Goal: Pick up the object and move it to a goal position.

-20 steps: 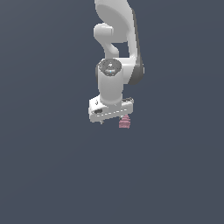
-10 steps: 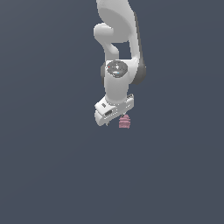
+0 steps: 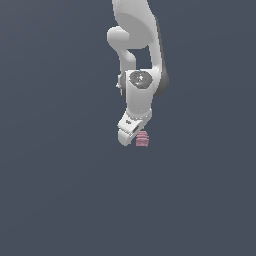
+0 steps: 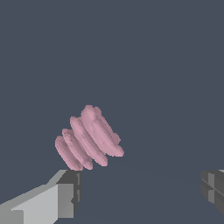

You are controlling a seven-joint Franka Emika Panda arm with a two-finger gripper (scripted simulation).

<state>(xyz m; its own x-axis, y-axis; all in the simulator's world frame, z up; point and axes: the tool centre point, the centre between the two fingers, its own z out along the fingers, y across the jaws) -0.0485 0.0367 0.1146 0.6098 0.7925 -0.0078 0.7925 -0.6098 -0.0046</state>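
— How do the jaws stand?

— Wide apart. In the wrist view one light grey finger (image 4: 61,197) shows at one side and the dark pad of the other finger at the far edge, with a broad gap between them and nothing pinched in it.

— And the pink object?

— The object (image 4: 89,138) is a stack of ridged pink discs, tilted. It lies beyond the fingertips, near the grey finger and off the middle of the gap. Whether it touches that finger I cannot tell.

— Does the exterior view add anything?

— It hides the fingers: the gripper (image 3: 131,131) is seen from the side, so the spread of the jaws cannot be read there. It does show the object (image 3: 142,139) as a small ridged block just beside the gripper's lower end, toward the exterior view's right. Above that the white arm (image 3: 137,55) rises out of the frame, against a plain dark grey-blue background (image 3: 50,190).
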